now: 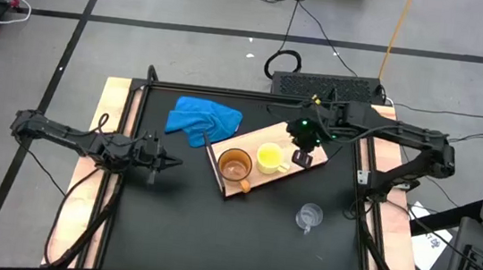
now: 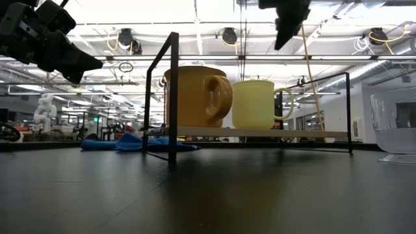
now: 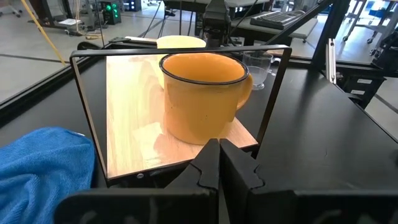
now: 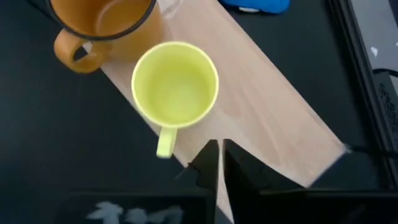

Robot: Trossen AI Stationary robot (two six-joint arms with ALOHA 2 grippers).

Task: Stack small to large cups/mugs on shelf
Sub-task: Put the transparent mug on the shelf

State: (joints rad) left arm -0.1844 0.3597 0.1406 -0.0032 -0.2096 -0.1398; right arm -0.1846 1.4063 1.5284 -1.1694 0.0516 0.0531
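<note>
Two mugs stand on your shelf (image 1: pixel 284 171), a flat light-wood board with clear grain in a thin black frame: the orange-brown mug (image 1: pixel 236 165), glossy with a dark rim, and the smooth yellow mug (image 1: pixel 269 159) just beside it, apart. No writing reads on either. Your clear plastic cup (image 1: pixel 308 217) sits off the board on the black table. A rumpled blue cloth (image 1: pixel 202 118) lies near. Left gripper (image 1: pixel 165 159) waits beside the shelf, fingers pressed together. Right gripper (image 1: pixel 303 152) hangs over the board's end, fingers together, empty.

2 dark jointed arms, black cables, green light on right wrist (image 1: pixel 303 126)
</note>
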